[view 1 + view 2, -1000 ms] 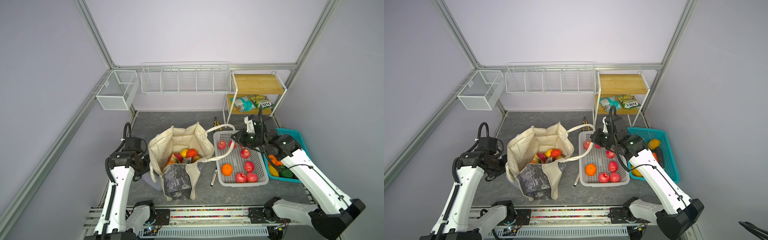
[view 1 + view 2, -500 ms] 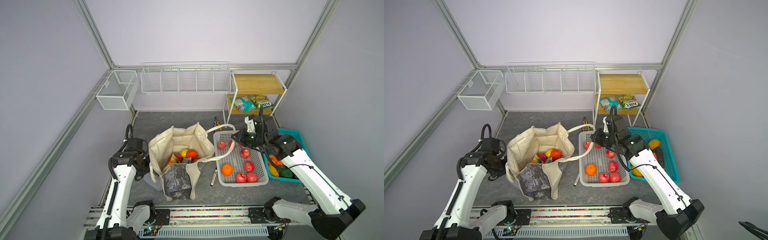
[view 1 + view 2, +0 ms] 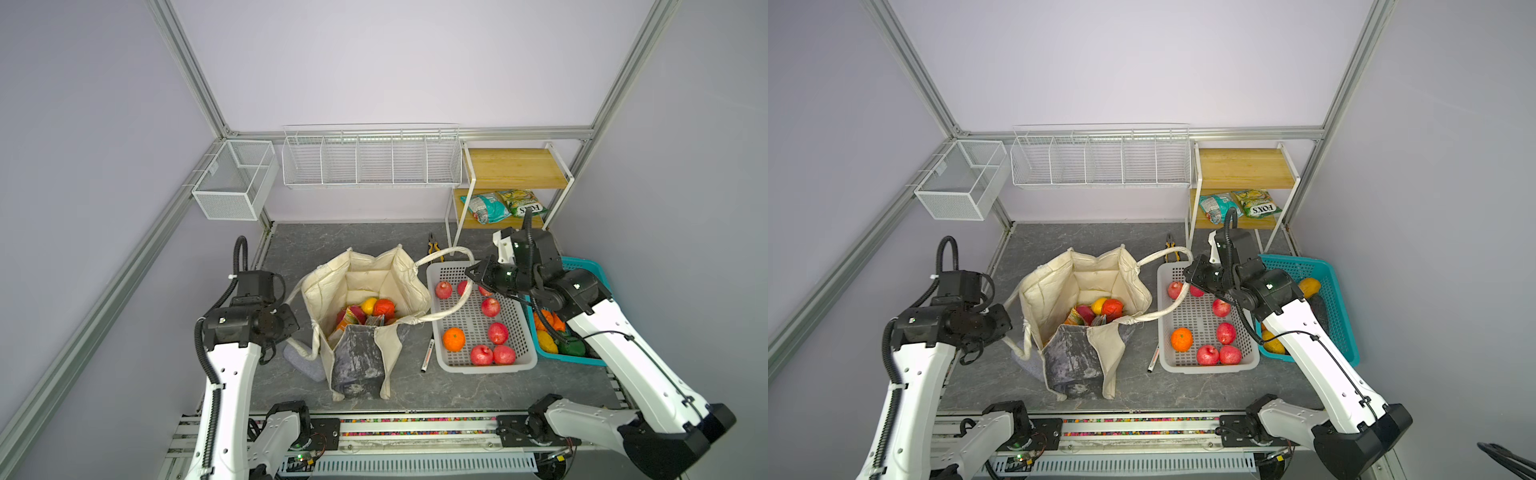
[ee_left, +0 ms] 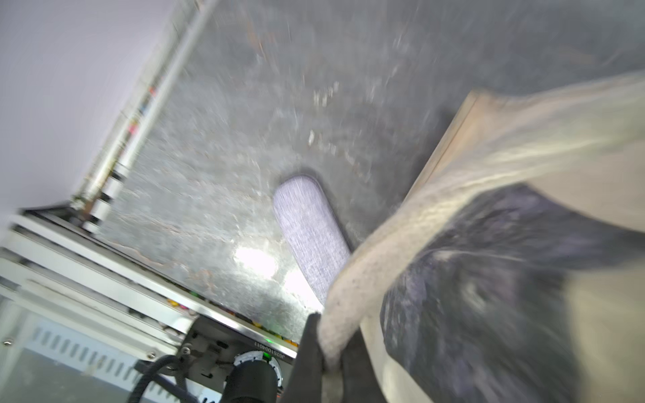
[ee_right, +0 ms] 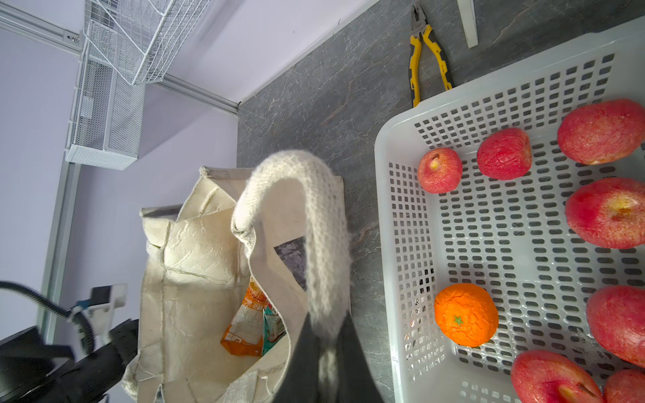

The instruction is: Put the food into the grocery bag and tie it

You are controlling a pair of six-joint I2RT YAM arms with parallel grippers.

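the desk (image 3: pixel 332 237) was a dark grey, marbled slab. the grocery bag (image 3: pixel 374 270) stood upright near its middle, with an oblong pad (image 3: pixel 301 363) (lavender-grey, rounded at the end) lying just beside its base. on the bag's other side lay a marker (image 3: pixel 427 355), then a white perforated basket (image 3: pixel 486 368) and a teal basket (image 3: pixel 582 262) just beside it. yellow-handled pliers (image 3: pixel 434 247) lay by the white basket's far rim, near the foot of a wooden shelf rack (image 3: pixel 515 166).

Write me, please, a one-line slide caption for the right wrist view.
Right gripper shut on the grocery bag's cream strap handle; snack packets lie inside the bag, white basket alongside.
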